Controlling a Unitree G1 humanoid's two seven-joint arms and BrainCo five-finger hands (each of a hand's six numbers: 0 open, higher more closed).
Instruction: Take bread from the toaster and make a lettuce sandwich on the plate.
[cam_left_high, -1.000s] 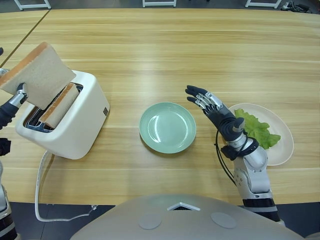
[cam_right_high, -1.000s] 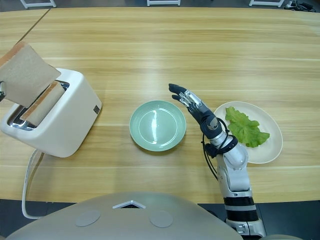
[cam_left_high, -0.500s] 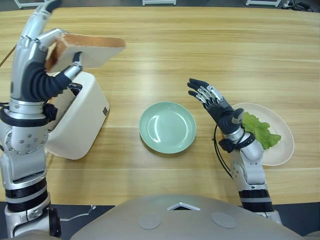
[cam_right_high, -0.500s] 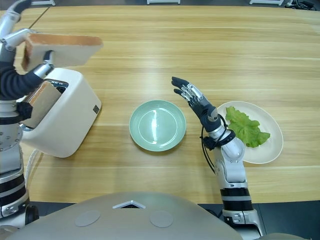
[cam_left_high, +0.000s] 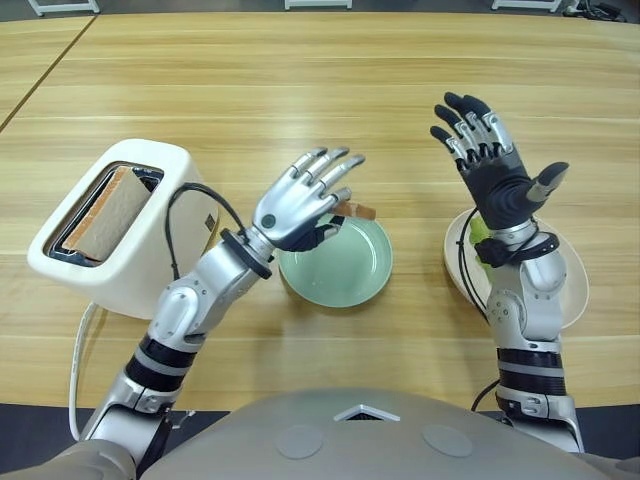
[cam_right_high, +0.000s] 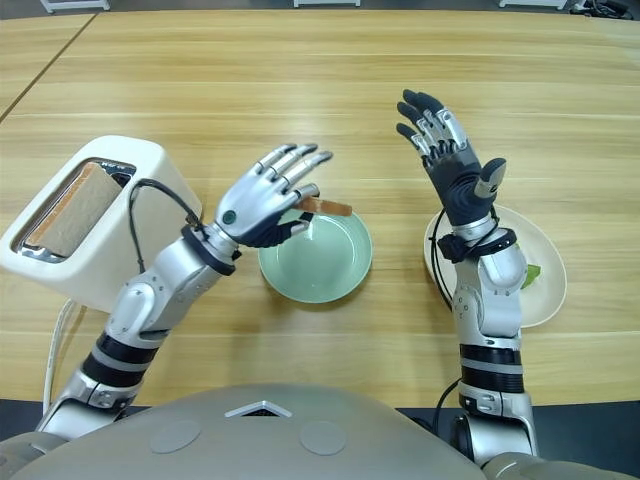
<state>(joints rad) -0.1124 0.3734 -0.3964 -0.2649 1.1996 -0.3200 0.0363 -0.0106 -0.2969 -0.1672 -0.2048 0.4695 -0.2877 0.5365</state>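
Centre of the frame: the left hand (cam_left_high: 300, 205) hovers tilted slightly up over the far-left part of the green plate (cam_left_high: 350, 285), grasping a bread slice (cam_left_high: 358, 210) whose crust edge pokes out beneath it. A second slice (cam_left_high: 110, 210) sits in the toaster (cam_left_high: 150, 270) at left. Upper right, the right hand (cam_left_high: 495, 175) is raised, released and spread wide, holding nothing. Let go here, the bread would likely land on the plate.

Cream-white toaster (cam_left_high: 110, 275), tan bread slice (cam_left_high: 112, 208) in its slot, brown crust on second bread slice (cam_left_high: 357, 210), pale green plate (cam_left_high: 355, 280), cream plate (cam_left_high: 572, 285), green lettuce (cam_right_high: 530, 272), silver left hand (cam_left_high: 300, 200), black-and-silver right hand (cam_left_high: 495, 170), light wood-grain table (cam_left_high: 300, 90).
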